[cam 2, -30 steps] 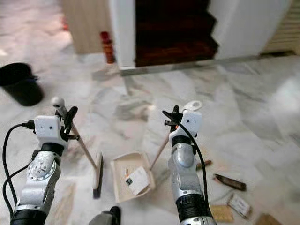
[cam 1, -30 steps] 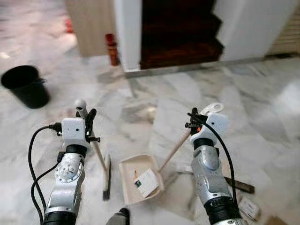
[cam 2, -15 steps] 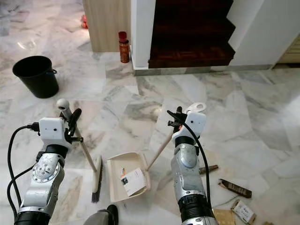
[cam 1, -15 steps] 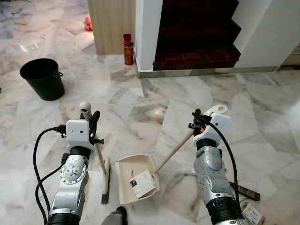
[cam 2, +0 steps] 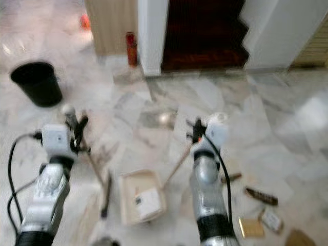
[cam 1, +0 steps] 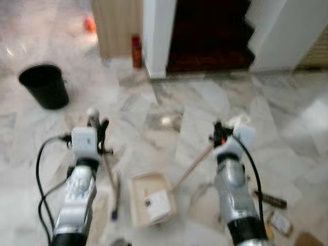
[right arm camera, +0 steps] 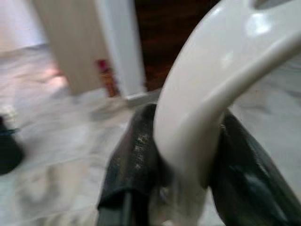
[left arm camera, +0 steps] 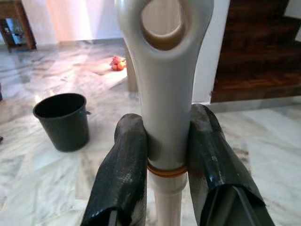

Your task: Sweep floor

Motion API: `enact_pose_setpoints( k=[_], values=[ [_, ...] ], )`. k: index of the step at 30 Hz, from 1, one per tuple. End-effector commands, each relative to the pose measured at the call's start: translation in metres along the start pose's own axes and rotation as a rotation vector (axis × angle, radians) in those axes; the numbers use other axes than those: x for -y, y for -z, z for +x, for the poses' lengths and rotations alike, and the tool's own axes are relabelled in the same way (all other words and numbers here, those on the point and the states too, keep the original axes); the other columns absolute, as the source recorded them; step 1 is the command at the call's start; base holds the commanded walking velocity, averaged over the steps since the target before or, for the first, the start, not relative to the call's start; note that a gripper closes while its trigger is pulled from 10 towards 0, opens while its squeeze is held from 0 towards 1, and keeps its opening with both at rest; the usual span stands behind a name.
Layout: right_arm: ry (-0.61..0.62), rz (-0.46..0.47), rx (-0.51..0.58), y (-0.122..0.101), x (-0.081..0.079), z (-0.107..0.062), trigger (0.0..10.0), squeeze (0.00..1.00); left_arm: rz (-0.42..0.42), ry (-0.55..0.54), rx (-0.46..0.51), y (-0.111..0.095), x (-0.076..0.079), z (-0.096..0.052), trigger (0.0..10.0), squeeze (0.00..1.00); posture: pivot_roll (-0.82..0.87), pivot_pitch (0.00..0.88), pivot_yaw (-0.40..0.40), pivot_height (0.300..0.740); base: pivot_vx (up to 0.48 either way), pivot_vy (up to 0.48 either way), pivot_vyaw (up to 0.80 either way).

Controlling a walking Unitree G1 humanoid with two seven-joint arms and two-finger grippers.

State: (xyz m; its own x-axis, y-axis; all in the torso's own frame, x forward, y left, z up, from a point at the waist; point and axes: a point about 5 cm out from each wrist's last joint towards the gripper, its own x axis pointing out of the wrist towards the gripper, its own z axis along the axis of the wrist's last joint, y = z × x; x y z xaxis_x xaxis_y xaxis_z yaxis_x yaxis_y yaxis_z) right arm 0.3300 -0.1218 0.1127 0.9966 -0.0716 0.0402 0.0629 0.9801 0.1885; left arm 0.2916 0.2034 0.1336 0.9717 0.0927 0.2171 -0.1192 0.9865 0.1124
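My left gripper [cam 1: 98,128] is shut on the cream handle of a broom [left arm camera: 164,94], whose dark head [cam 1: 115,197] rests on the marble floor. The black fingers [left arm camera: 124,169] clamp the handle just below its hanging loop. My right gripper [cam 1: 217,134] is shut on the curved white end of the dustpan handle [right arm camera: 211,80]. The wooden shaft slants down to the cream dustpan [cam 1: 141,190], which lies on the floor between my arms. A white scrap of paper [cam 1: 156,203] lies in the pan. The head views are blurred.
A black bucket [cam 1: 44,85] stands at the far left. Ahead are a white pillar, dark wooden stairs [cam 1: 210,36] and a red can [cam 1: 136,44] beside a wooden panel. Brown and tan litter [cam 1: 271,201] lies on the floor by my right arm.
The whole picture has shifted a little and blurred, so the camera moved. Both grippers keep their hold, and the broom and dustpan sit as before between my arms.
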Motion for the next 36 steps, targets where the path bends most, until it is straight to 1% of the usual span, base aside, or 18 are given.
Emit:
enact_pose_setpoints(
  k=[1, 6, 20, 36],
  values=[
    [0.007, 0.048, 0.041, -0.0108, 0.0018, 0.0036, 10.0, 0.00, -0.001, 0.015, 0.047, -0.0101, 0.0075, 0.0034, 10.0, 0.00, 0.05, 0.173, -0.100, 0.740, 0.000, 0.386, -0.80],
    [0.002, 0.053, 0.039, -0.0109, 0.0011, 0.0039, 10.0, 0.00, 0.000, 0.011, 0.045, -0.0102, 0.0074, 0.0030, 10.0, 0.00, 0.05, 0.174, -0.103, 0.740, 0.000, 0.382, -0.64],
    [-0.008, 0.046, 0.051, -0.0123, -0.0002, 0.0034, 10.0, 0.00, 0.001, 0.004, 0.044, -0.0105, 0.0060, 0.0025, 10.0, 0.00, 0.05, 0.177, -0.104, 0.740, 0.000, 0.383, 0.00],
    [-0.001, 0.057, 0.033, -0.0096, 0.0000, 0.0033, 10.0, 0.00, 0.006, 0.001, 0.046, -0.0120, 0.0043, 0.0028, 10.0, 0.00, 0.05, 0.178, -0.102, 0.740, 0.000, 0.383, 0.00]
  ],
)
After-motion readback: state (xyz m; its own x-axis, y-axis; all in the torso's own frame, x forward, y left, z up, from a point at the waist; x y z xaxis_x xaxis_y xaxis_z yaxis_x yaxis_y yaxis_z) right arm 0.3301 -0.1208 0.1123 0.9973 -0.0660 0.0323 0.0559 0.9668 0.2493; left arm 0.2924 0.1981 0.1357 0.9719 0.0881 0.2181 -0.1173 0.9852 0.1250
